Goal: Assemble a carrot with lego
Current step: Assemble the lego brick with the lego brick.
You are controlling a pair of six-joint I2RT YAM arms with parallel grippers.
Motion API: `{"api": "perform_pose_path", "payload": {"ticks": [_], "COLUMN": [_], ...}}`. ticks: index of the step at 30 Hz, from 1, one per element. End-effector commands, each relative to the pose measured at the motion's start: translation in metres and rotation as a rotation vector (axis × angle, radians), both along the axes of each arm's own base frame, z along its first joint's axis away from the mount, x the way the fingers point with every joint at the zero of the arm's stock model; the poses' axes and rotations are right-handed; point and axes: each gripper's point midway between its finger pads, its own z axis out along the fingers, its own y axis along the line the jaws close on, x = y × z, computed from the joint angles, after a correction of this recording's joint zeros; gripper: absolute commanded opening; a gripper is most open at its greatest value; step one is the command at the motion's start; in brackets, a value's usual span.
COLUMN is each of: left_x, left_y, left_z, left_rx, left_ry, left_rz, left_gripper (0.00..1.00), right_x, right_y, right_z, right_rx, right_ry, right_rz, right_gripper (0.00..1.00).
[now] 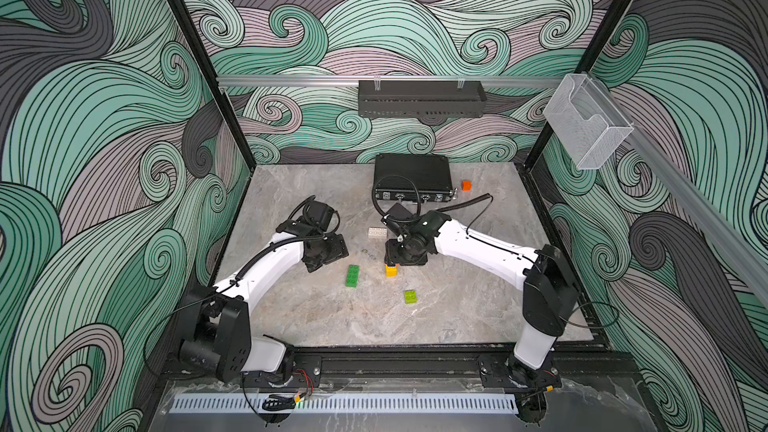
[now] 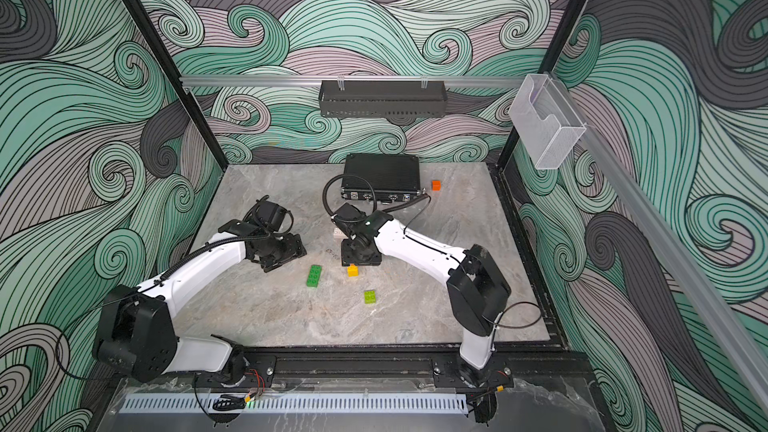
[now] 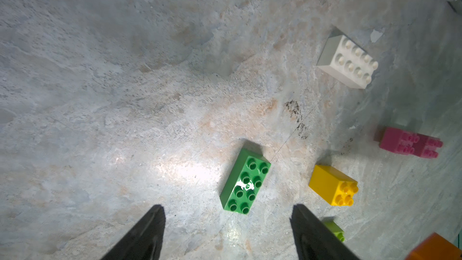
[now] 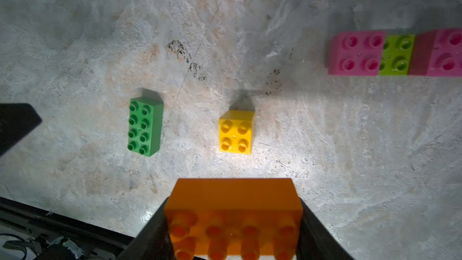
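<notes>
Over the left half of the marble tabletop [image 1: 478,305], the left arm [image 1: 270,263] hangs low. The left jaws stand wide apart with nothing between them.

Just right of them, near the middle, a dark green brick [image 1: 353,275] lies studs up. A white brick [image 1: 377,233] sits behind it, towards the back edge.

The right arm [image 1: 478,247] reaches in to the centre. The right jaws are closed on the short ends of an orange brick [image 4: 233,216], held off the tabletop close beside a yellow brick [image 1: 391,270].

A lime brick [image 1: 410,296] rests alone nearer the front edge. The right wrist view shows two pink bricks [image 4: 356,53] with a second lime brick [image 4: 397,55] between them, touching. I cannot tell whether they are joined. The carrot is unbuilt.

By the back edge lies a black case [image 1: 411,178], shut, with a cable [image 1: 395,184] looped over it. A small orange cube [image 1: 466,185] sits just beside its right end.

A black tray [image 1: 422,98] hangs on the rear rail, its inside hidden. A clear holder [image 1: 586,126] hangs on the right rail, and the wall pattern shows through it.
</notes>
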Motion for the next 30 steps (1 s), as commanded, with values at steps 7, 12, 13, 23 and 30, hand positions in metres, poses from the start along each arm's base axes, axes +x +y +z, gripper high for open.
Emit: {"api": "perform_pose_path", "payload": {"ticks": [7, 12, 13, 23, 30], "left_x": [0.002, 0.002, 0.002, 0.002, 0.003], "left_y": [0.011, 0.011, 0.011, 0.011, 0.01], "left_z": [0.006, 0.006, 0.005, 0.003, 0.003], "left_rx": [-0.003, -0.017, -0.018, -0.033, -0.045], "left_ry": [-0.021, -0.022, -0.019, -0.013, -0.01], "left_rz": [0.019, 0.022, 0.023, 0.028, 0.028], "left_gripper": [0.8, 0.8, 0.8, 0.8, 0.8], "right_x": [0.002, 0.008, 0.008, 0.009, 0.007], "right_y": [0.003, 0.001, 0.002, 0.006, 0.006], "right_z": [-0.027, -0.031, -0.032, -0.044, -0.052], "right_rx": [-0.144, -0.179, -0.179, -0.183, -0.193], "right_ry": [0.039, 0.012, 0.014, 0.046, 0.068], "right_rz": [-0.037, -0.005, 0.0, 0.032, 0.035], "right_gripper": [0.2, 0.21, 0.21, 0.2, 0.2]}}
